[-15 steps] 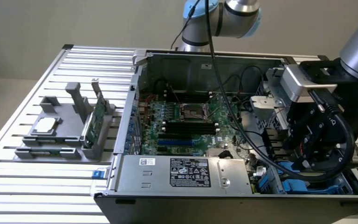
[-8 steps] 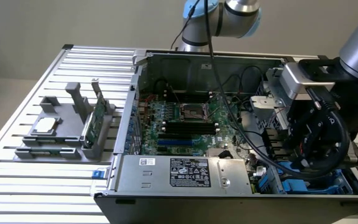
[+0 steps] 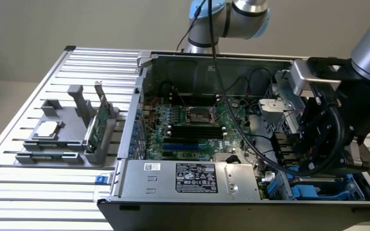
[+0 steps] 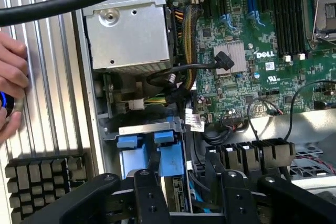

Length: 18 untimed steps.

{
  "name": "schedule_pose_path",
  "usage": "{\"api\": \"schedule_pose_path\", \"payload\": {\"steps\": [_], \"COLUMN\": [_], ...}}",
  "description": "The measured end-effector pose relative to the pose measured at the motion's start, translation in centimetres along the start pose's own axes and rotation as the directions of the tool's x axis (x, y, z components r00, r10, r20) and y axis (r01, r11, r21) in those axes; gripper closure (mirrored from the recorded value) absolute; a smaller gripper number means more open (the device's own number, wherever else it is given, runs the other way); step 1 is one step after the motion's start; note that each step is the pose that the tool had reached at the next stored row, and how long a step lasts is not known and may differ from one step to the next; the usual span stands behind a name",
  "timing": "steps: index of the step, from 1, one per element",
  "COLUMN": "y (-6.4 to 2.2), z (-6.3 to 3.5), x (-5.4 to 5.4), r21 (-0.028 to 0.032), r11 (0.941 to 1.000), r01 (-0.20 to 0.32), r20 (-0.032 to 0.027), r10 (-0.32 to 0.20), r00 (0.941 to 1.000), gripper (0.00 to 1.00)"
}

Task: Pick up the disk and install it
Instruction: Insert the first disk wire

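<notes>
Blue-framed disk (image 4: 168, 156): lodged in the drive bay (image 4: 149, 128), lined up along its rails, I judge. My gripper (image 4: 190, 184): directly over it, fingers spread, clasping nothing.

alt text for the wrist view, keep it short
The open black gripper hangs over a blue plastic carrier in the drive bay of an open computer case, beside a green Dell motherboard. A person's hand is over the slatted table outside it.
</notes>
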<state>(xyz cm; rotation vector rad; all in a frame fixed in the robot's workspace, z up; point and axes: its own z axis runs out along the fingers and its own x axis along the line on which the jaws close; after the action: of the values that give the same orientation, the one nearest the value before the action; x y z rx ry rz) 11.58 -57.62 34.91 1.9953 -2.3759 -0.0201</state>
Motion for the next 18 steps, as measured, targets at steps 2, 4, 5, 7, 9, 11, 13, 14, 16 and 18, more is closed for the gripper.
{"api": "schedule_pose_path", "payload": {"steps": [2, 4, 5, 7, 9, 11, 13, 14, 16, 18], "y": [0.01, 0.02, 0.03, 0.04, 0.06, 0.08, 0.10, 0.11, 0.11, 0.12], "z": [-0.19, -0.54, -0.77, -1.26, -1.82, -2.33, -2.82, -3.04, -3.30, -3.37], "x": [0.0, 0.0, 0.0, 0.0, 0.0, 0.0, 0.1, 0.1, 0.1, 0.1], "r21": [-0.0007, -0.0013, -0.0015, -0.0021, -0.0027, -0.0033, -0.0039, -0.0043, -0.0050, -0.0059], "r11": [0.9996, 0.9985, 0.9978, 0.9960, 0.9936, 0.9907, 0.9871, 0.9850, 0.9800, 0.9742], "r01": [-0.028, -0.055, -0.067, -0.090, -0.113, -0.136, -0.160, -0.172, -0.199, -0.226], "r20": [0.0013, 0.0021, 0.0024, 0.0033, 0.0038, 0.0047, 0.0054, 0.0058, 0.0067, 0.0077], "r10": [0.028, 0.055, 0.067, 0.090, 0.113, 0.136, 0.160, 0.172, 0.199, 0.226], "r00": [0.9996, 0.9985, 0.9978, 0.9960, 0.9936, 0.9907, 0.9871, 0.9850, 0.9800, 0.9742], "gripper": [0.53, 0.53, 0.53, 0.53, 0.53, 0.53, 0.53, 0.53, 0.53, 0.53]}}
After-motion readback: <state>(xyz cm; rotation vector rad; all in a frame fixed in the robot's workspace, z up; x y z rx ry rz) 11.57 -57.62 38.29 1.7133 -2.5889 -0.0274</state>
